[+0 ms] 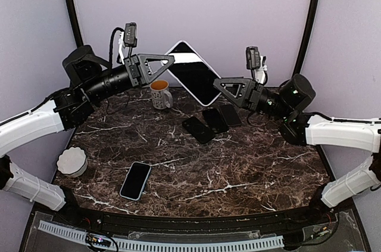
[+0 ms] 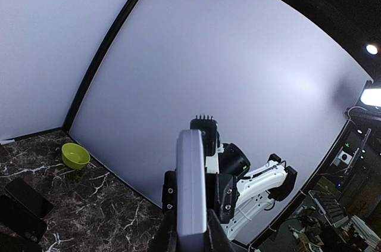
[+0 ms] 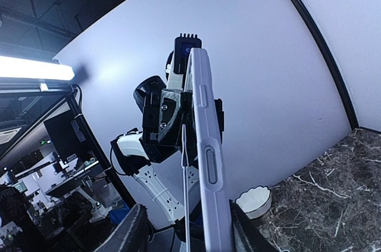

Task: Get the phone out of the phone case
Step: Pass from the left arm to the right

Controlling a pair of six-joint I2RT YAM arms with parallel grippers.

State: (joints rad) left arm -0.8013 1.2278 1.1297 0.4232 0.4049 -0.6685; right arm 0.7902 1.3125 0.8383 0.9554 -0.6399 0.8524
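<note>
A large white phone case (image 1: 177,50) with the black-screened phone (image 1: 195,75) in it hangs tilted in the air above the back of the table, between both arms. My left gripper (image 1: 168,61) is shut on its upper left edge; the left wrist view shows the case's edge (image 2: 190,186) pinched between the jaws of that gripper (image 2: 190,241). My right gripper (image 1: 218,84) is at the lower right edge. In the right wrist view the case (image 3: 208,156) stands between the jaws of this gripper (image 3: 184,235), against the right finger (image 3: 241,235), with a gap to the left finger (image 3: 128,231). A thin strip (image 3: 184,192) stands in that gap.
An orange-lined mug (image 1: 161,94) stands under the case. Three dark phones (image 1: 213,121) lie side by side at mid-table, and a blue-cased phone (image 1: 136,180) lies nearer the front. A white ribbed bowl (image 1: 72,161) sits at the left edge. A green bowl (image 2: 75,155) is by the wall.
</note>
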